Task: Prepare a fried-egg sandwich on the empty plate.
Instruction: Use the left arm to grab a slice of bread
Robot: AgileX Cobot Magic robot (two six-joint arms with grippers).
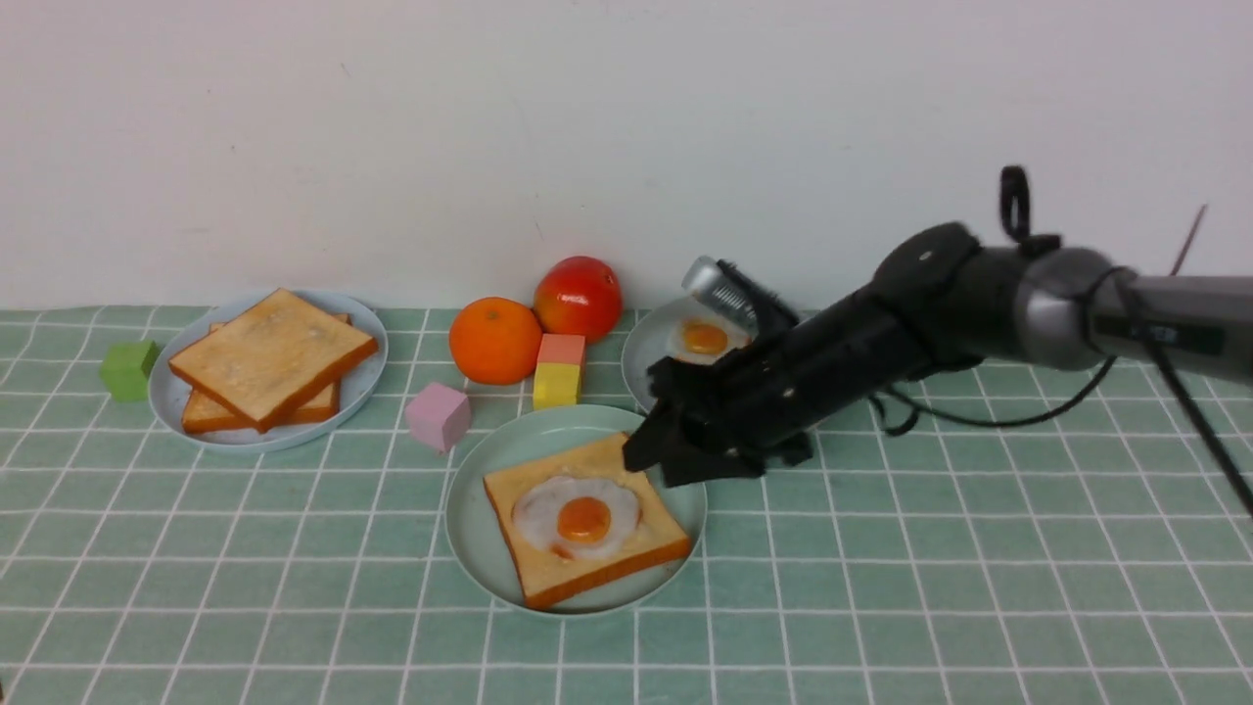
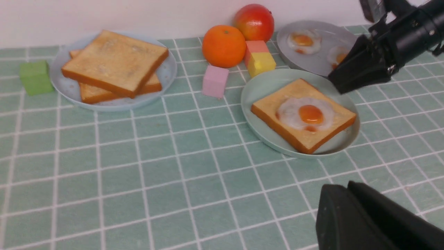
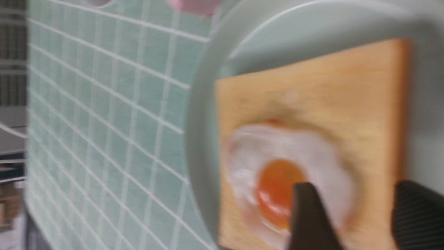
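The mint-green plate sits at the middle front of the table. One toast slice lies on it, with the fried egg on top, uncovered. My right gripper hangs just above the plate's back right rim. In the right wrist view it is open and empty over the egg and toast. My left gripper is shut and empty, high over the cloth in front of the plate. It is out of the front view.
Two stacked toast slices lie on a grey-blue plate at back left. Another grey-blue plate with two small eggs lies behind the right arm. An orange, red fruit, pink cube, pink-yellow block and green cube stand around.
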